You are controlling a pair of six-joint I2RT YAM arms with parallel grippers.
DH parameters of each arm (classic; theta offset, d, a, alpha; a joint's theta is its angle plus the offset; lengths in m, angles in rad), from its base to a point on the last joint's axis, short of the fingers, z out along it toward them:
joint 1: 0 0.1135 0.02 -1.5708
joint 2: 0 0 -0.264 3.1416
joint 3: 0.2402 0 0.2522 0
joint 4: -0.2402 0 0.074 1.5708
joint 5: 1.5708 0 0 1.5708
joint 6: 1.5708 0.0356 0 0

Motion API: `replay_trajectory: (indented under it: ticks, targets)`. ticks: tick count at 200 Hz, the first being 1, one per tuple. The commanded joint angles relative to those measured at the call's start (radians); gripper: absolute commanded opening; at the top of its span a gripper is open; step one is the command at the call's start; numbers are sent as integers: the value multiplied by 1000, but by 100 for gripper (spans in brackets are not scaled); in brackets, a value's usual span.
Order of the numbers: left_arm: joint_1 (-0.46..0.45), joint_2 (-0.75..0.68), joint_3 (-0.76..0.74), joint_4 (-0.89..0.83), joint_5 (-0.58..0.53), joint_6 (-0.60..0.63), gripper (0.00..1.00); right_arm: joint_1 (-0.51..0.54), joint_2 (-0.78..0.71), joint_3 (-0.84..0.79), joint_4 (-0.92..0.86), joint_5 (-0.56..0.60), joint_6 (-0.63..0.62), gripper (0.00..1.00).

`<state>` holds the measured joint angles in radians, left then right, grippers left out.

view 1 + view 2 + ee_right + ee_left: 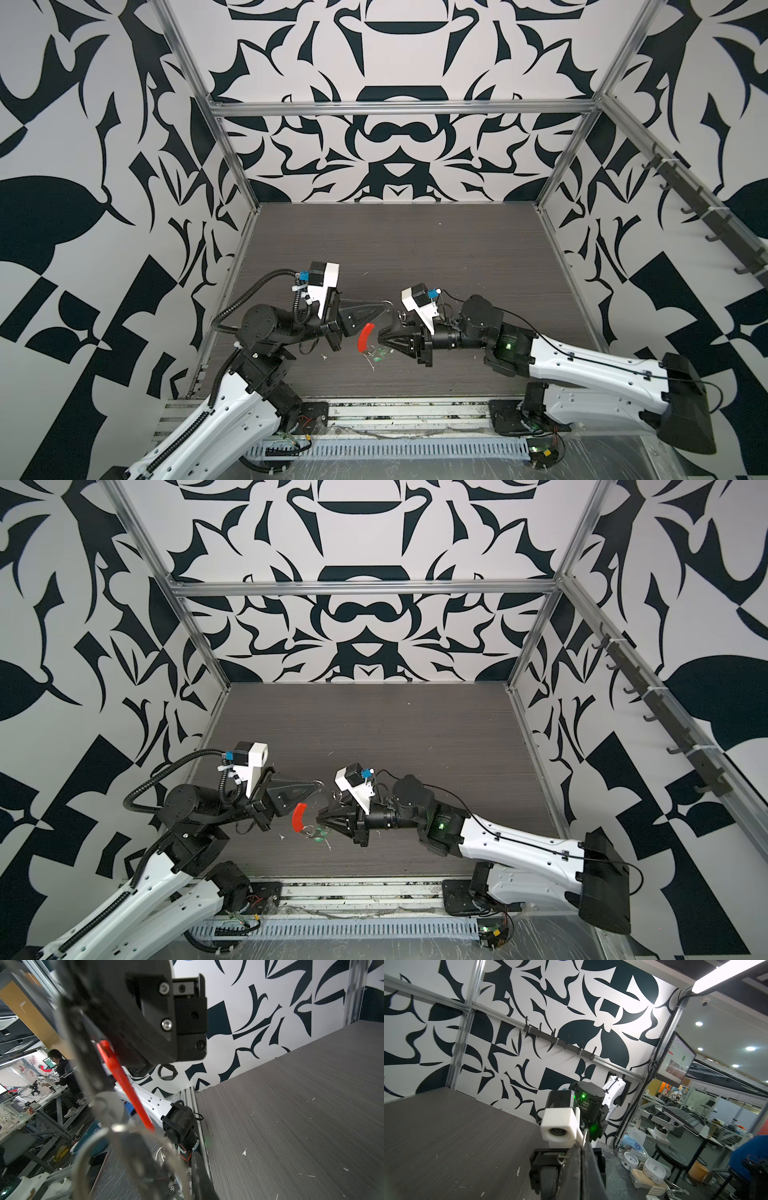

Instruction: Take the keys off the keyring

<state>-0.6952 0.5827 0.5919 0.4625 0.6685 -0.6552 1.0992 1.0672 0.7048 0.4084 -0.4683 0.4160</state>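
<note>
Bimanual cell seen from above, with both arms meeting over the near middle of the dark wood-grain table (415, 249). The left gripper (385, 306) (318, 785) points toward the centre with its jaws pressed together; in the left wrist view a thin silver wire of the keyring (585, 1136) stands out of the closed tip (580, 1146), so the hoop is pinched there and held clear of the table. The red sleeve (365, 337) (298, 816) of the keyring curves downward between the two grippers, nearer the camera than the left tip. The right gripper (380, 337) (319, 812) faces the left one, its tip just beside the lower half of the sleeve; its jaws are nearly shut, but whether they grip anything cannot be told from any view. The keys (377, 354) (318, 834) sit bunched just below that tip, at the sleeve's lower end; a green tag (318, 836) shows among small silver loops, while the yellow one cannot be made out. In the right wrist view the sleeve (124, 1084) runs diagonally past a blurred silver arc of the hoop (83, 1159)
</note>
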Motion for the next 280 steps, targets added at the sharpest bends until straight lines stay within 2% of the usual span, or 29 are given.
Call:
replay_trajectory:
  ticks: [1,6,37,52,87,110,140,159,175,194,201,216,229,242,259,280]
  targets:
    - [-4,-47,-8,-74,-83,40,0,-9,-41,45,-2,72,-5,3]
    - [-4,-56,-6,-97,-106,48,0,-9,-49,43,-11,85,-9,0]
    - [-3,-121,-1,-225,-260,87,0,-7,-92,38,-71,164,-23,0]
    - [-4,-143,0,-274,-330,89,8,-7,-105,37,-91,195,-27,0]
    - [-4,-157,-6,-297,-367,88,15,-7,-105,49,-121,232,-22,0]
    - [-4,-142,9,-336,-401,86,24,-7,-88,74,-155,267,5,0]
    - [-4,-139,23,-405,-488,78,34,-3,-49,189,-364,396,62,0]
    - [-4,-151,25,-437,-532,80,38,-7,5,295,-582,541,190,0]
    - [-4,-159,17,-443,-555,78,40,-30,78,409,-669,431,243,0]
    - [-4,-159,7,-444,-571,75,40,-48,82,434,-677,415,337,0]
    - [-4,-158,3,-447,-578,70,40,-98,70,397,-666,401,405,0]
    - [-4,-155,-6,-446,-582,63,40,-278,103,270,-590,198,608,0]
    - [-4,-152,-10,-449,-583,61,40,-327,138,113,-418,90,780,0]
    - [-4,-149,-12,-452,-581,61,40,-329,164,96,-405,81,796,0]
    - [-4,-143,-14,-450,-574,60,40,-309,150,132,-442,138,772,0]
    - [-4,-131,-11,-451,-579,60,40,-308,157,139,-428,146,805,0]
